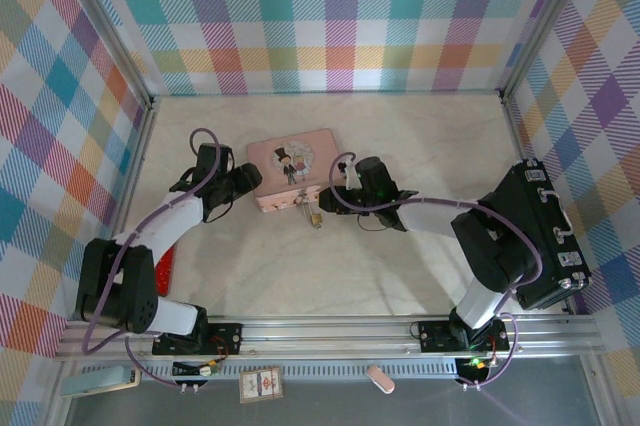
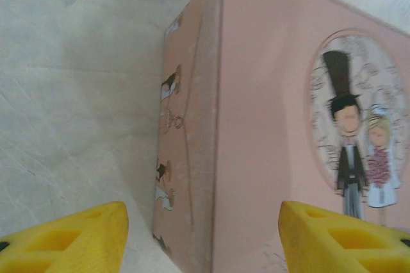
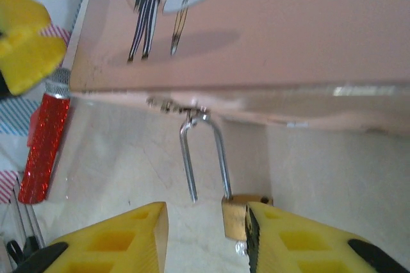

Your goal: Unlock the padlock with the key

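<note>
Apparently the padlock (image 3: 236, 214), hanging from the latch (image 3: 173, 103) of the pink box (image 3: 288, 23) on the counter (image 3: 333, 177), is already unlocked, one shackle leg (image 3: 188, 164) free, and both my right tool (image 3: 206, 216) and left tool (image 2: 202, 222) stand open, holding nothing.

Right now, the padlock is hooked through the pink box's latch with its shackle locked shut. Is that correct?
Not quite. The padlock is hooked through the latch of the pink box, but its shackle is open, not locked shut. The right wrist view shows one of its legs ending free instead of sitting in the lock.
</note>
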Motion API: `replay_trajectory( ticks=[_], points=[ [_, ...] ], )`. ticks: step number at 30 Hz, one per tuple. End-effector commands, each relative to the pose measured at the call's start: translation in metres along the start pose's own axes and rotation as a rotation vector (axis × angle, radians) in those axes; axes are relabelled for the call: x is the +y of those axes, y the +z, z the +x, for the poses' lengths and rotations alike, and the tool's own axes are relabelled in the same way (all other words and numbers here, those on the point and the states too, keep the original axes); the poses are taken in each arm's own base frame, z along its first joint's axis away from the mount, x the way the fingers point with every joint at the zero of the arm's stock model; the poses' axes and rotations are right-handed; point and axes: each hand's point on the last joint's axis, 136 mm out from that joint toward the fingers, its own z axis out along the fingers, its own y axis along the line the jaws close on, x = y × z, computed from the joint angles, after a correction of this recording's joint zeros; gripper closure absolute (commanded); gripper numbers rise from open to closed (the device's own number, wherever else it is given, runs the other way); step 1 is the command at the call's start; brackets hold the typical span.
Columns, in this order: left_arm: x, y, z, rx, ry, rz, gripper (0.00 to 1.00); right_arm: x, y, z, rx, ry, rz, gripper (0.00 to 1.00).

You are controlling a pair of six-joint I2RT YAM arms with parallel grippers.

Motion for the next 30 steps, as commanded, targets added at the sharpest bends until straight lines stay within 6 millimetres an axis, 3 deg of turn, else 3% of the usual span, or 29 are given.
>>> replay_trajectory(
  ticks=[1, 14, 24, 30],
  points=[
    [-0.018, 0.005, -0.003, 0.035, 0.009, 0.094, 0.38, -0.003, 0.008, 0.003, 0.034, 0.038, 0.015, 0.62],
    [-0.008, 0.030, 0.021, 0.106, -0.009, 0.086, 0.43, -0.005, 0.030, 0.010, 0.147, 0.062, -0.004, 0.61],
    [0.013, 0.021, 0.052, 0.075, 0.000, -0.017, 0.46, -0.022, 0.030, -0.018, 0.168, 0.016, 0.040, 0.55],
    [0.004, 0.018, 0.084, 0.079, 0.019, -0.049, 0.47, -0.025, 0.032, -0.036, 0.214, -0.039, 0.074, 0.54]
  ],
)
